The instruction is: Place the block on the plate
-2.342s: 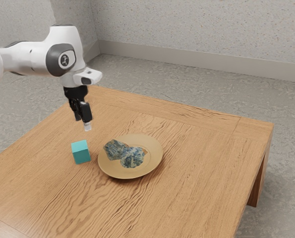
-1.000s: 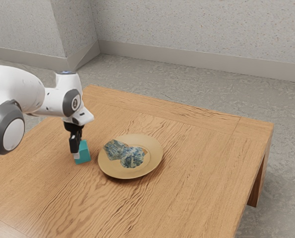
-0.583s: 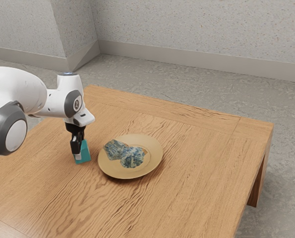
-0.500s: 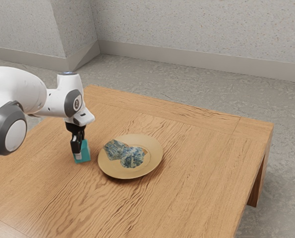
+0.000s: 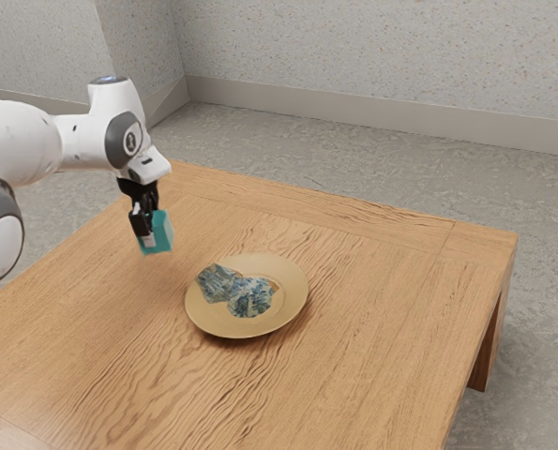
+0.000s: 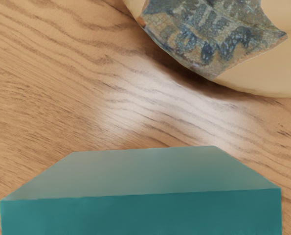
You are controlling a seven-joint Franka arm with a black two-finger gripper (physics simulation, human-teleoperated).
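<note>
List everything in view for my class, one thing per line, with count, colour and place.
Block: one, teal, gripped by the end effector, above the table
Plate: one, tan, on the table
Patterned patches: two, blue-grey, adjoining, on the plate; printed or loose, I cannot tell
Table: one, brown wood, beneath the plate
Floor: one, grey, around the table
Walls: more than one face, pale and speckled, behind the table
Baseboard: grey, along the walls' foot
Arm: one, white with dark joints, entering from the exterior view's left
End effector: one, black, at the arm's end
</note>
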